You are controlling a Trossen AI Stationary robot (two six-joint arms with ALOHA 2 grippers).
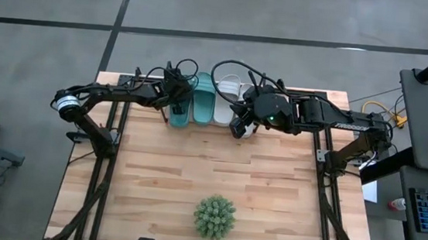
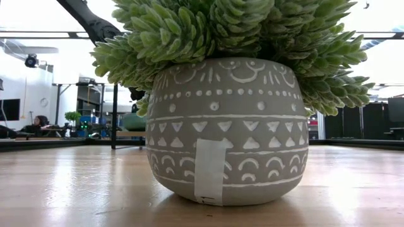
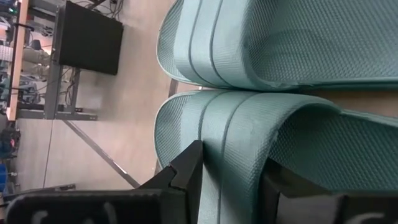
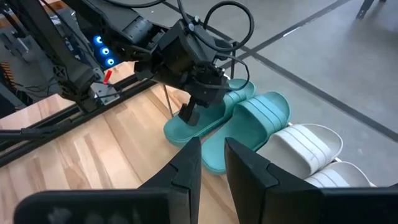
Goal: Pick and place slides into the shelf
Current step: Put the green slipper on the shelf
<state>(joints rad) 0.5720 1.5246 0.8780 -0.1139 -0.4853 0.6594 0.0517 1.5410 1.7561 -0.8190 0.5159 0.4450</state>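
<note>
Two teal slides (image 1: pixel 202 103) and two pale grey slides (image 1: pixel 225 101) lie sole-down side by side in a row at the table's far edge. A thin black wire of the shelf (image 4: pixel 167 102) stands beside the outermost teal slide (image 4: pixel 186 127). My left gripper (image 1: pixel 175 105) is over that outermost slide and shut on its strap. My right gripper (image 1: pixel 238 128) hovers just near of the grey slides (image 4: pixel 305 146). It holds nothing, and its fingers stand a narrow gap apart (image 4: pixel 213 149). The low view shows little of this, because the pot fills most of it. My left gripper (image 3: pixel 230 168) has the outermost teal slide's wide strap (image 3: pixel 233 143) pinched between its two fingers. One finger (image 3: pixel 186 177) is on the toe side and the other (image 3: pixel 289 190) is on the foot-opening side. The fingers come from above, pointing down, and the slide lies flat in the row.
A spiky green plant ball (image 1: pixel 214 217) in a patterned grey pot (image 2: pixel 227 126) stands near the table's near edge, at the middle. The black table frame (image 1: pixel 105 165) runs along both sides. Bare wooden tabletop (image 1: pixel 210 162) lies between the plant and the slides.
</note>
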